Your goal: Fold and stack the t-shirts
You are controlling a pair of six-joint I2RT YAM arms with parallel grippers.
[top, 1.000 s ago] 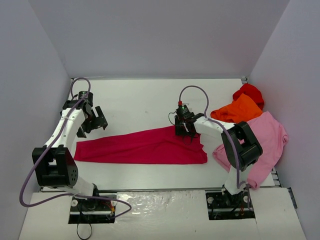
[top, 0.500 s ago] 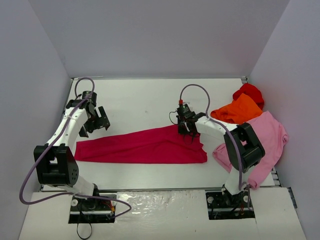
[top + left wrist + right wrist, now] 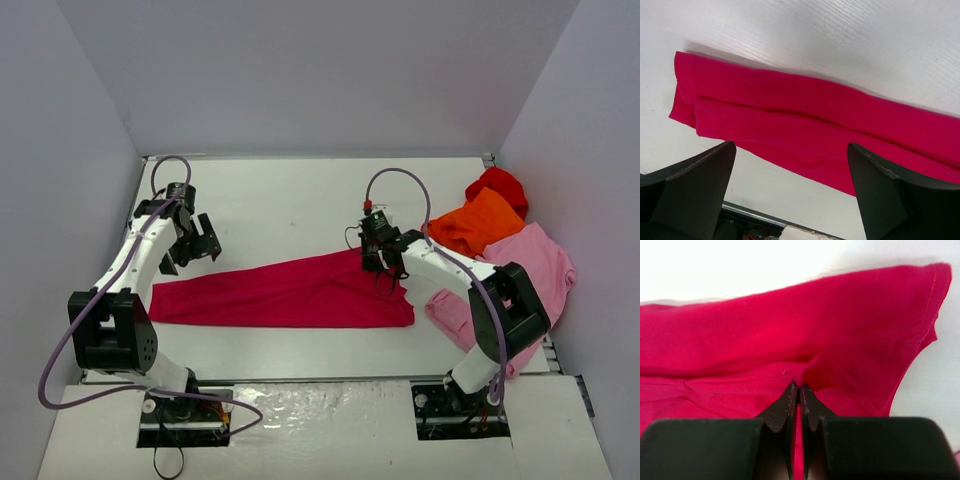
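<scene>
My left gripper [image 3: 200, 243] spread wide and empty by the left end of the raspberry-red t-shirt [image 3: 280, 295], shirt in a long band across the table [image 3: 290, 200], my right gripper [image 3: 799, 386] pinched tight on its cloth, orange t-shirt [image 3: 480, 220], pale pink t-shirt [image 3: 540, 268], bright red t-shirt [image 3: 497, 183] heaped far right.

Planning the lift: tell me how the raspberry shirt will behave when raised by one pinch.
Likely floppy: the shirt lies creased and flat, so it should drape and trail. Probably light; thin cloth puckers at the right pincer.
</scene>
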